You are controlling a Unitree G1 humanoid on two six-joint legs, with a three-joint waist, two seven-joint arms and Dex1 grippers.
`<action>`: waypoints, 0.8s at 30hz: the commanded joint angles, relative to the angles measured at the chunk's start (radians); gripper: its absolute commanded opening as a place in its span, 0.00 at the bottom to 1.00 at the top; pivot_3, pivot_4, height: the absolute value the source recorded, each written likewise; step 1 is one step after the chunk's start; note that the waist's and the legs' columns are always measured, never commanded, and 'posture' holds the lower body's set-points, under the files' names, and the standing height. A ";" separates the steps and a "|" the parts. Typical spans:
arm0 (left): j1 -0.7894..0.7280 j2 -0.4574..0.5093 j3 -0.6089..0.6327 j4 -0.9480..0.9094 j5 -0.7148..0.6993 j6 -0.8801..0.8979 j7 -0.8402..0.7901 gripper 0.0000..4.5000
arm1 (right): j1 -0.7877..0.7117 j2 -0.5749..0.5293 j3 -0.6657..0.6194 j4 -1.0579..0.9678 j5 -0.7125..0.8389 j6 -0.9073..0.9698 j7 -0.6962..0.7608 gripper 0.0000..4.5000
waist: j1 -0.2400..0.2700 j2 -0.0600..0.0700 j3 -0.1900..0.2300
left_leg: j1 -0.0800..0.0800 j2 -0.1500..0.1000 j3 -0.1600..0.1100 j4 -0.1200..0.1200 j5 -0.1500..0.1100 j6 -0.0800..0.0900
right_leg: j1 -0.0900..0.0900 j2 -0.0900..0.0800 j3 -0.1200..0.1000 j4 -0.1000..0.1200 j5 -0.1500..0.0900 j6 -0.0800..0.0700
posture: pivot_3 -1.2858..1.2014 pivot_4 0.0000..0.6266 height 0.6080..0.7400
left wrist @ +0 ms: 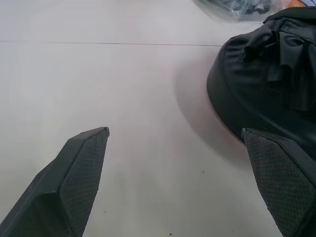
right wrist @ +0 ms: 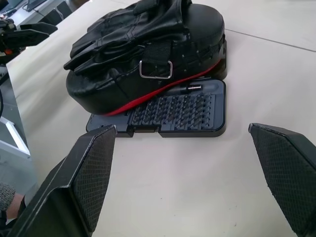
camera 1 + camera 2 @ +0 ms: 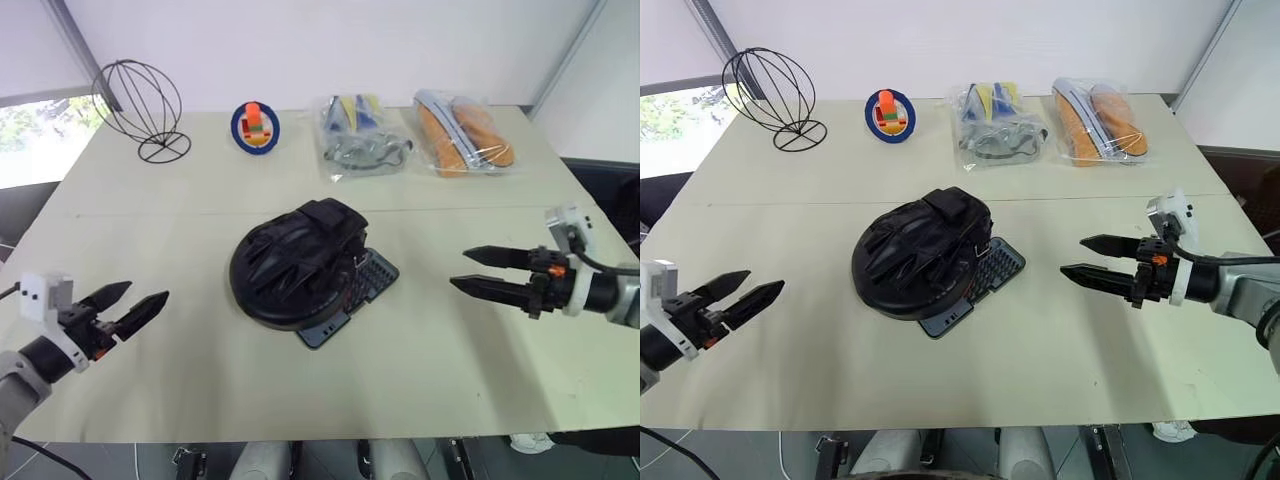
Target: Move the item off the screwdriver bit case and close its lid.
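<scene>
We see the left gripper [image 3: 128, 306] at eight o'clock and the right gripper [image 3: 487, 273] at three, both apart and empty; dragging the padded disc [image 3: 295, 260] risks sliding the bit case [image 3: 362, 283] beneath it.

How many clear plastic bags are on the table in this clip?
2. Both lie along the far edge: one bag with blue, yellow and grey contents, and beside it toward the robot's right, one bag with orange contents. None looks hidden.
</scene>
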 commanded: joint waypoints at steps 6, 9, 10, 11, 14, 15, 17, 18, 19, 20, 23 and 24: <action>-0.014 0.005 0.004 0.028 0.053 -0.076 -0.001 1.00 | -0.010 0.027 0.026 0.014 -0.035 -0.060 -0.006 0.99 | 0.000 0.000 0.000 | 0.000 0.000 0.000 0.000 0.000 0.000 | 0.000 0.000 0.000 0.000 0.000 0.000 | 0.52 0.24 1.00; -0.008 0.001 0.004 0.029 0.050 -0.079 -0.003 1.00 | -0.013 0.026 0.026 0.021 -0.039 -0.063 -0.003 0.99 | 0.000 0.000 0.000 | 0.000 0.000 0.000 0.000 0.000 0.000 | 0.000 0.000 0.000 0.000 0.000 0.000 | 0.52 0.24 1.00; -0.008 0.000 0.004 0.028 0.047 -0.079 -0.003 1.00 | -0.013 0.026 0.027 0.023 -0.040 -0.065 -0.004 0.99 | 0.000 0.000 0.000 | 0.000 0.000 0.000 0.000 0.000 0.000 | 0.000 0.000 0.000 0.000 0.000 0.000 | 0.52 0.24 1.00; -0.009 0.000 0.005 0.027 0.045 -0.078 -0.004 1.00 | -0.009 0.027 0.030 0.021 -0.043 -0.069 -0.004 0.99 | 0.000 0.000 0.000 | 0.000 0.000 0.000 0.000 0.000 0.000 | 0.000 0.000 0.000 0.000 0.000 0.000 | 0.52 0.24 1.00; -0.012 0.003 0.005 0.029 0.043 -0.079 -0.008 1.00 | -0.009 0.030 0.034 0.018 -0.046 -0.073 -0.003 0.99 | 0.000 0.000 0.000 | 0.000 0.000 0.000 0.000 0.000 0.000 | 0.000 0.000 0.000 0.000 0.000 0.000 | 0.52 0.24 1.00; -0.013 0.003 0.004 0.029 0.043 -0.080 -0.009 1.00 | -0.009 0.031 0.035 0.017 -0.046 -0.073 -0.003 0.99 | 0.000 0.000 0.000 | 0.000 0.000 0.000 0.000 0.000 0.000 | 0.000 0.000 0.000 0.000 0.000 0.000 | 0.52 0.24 1.00; -0.015 0.005 0.002 0.031 0.047 -0.083 -0.012 1.00 | -0.013 0.032 0.038 0.015 -0.049 -0.079 -0.003 0.99 | 0.000 0.000 0.000 | 0.000 0.000 0.000 0.000 0.000 0.000 | 0.000 0.000 0.000 0.000 0.000 0.000 | 0.52 0.24 1.00; -0.017 0.006 0.002 0.033 0.048 -0.084 -0.013 1.00 | -0.015 0.033 0.040 0.013 -0.051 -0.081 -0.005 0.99 | 0.000 0.000 0.000 | 0.000 0.000 0.000 0.000 0.000 0.000 | 0.000 0.000 0.000 0.000 0.000 0.000 | 0.52 0.24 1.00; -0.025 0.006 -0.001 0.034 0.045 -0.085 -0.013 1.00 | -0.016 0.035 0.041 0.012 -0.052 -0.083 -0.006 0.99 | 0.000 0.000 0.000 | 0.000 0.000 0.000 0.000 0.000 0.000 | 0.000 0.000 0.000 0.000 0.000 0.000 | 0.52 0.24 1.00; -0.033 0.004 -0.002 0.034 0.041 -0.085 -0.011 1.00 | -0.017 0.036 0.042 0.010 -0.052 -0.084 -0.008 0.99 | 0.000 0.000 0.000 | 0.000 0.000 0.000 0.000 0.000 0.000 | 0.000 0.000 0.000 0.000 0.000 0.000 | 0.52 0.24 1.00; -0.052 0.003 -0.012 0.025 0.025 -0.073 -0.013 1.00 | -0.018 0.038 0.040 -0.004 -0.047 -0.084 -0.014 0.99 | 0.000 0.000 0.000 | 0.000 0.000 0.000 0.000 0.000 0.000 | 0.000 0.000 0.000 0.000 0.000 0.000 | 0.52 0.24 1.00; -0.059 0.006 -0.022 0.017 0.018 -0.066 -0.018 1.00 | -0.018 0.039 0.036 -0.016 -0.040 -0.080 -0.019 0.99 | 0.000 0.000 0.000 | 0.000 0.000 0.000 0.000 0.000 0.000 | 0.000 0.000 0.000 0.000 0.000 0.000 | 0.52 0.24 1.00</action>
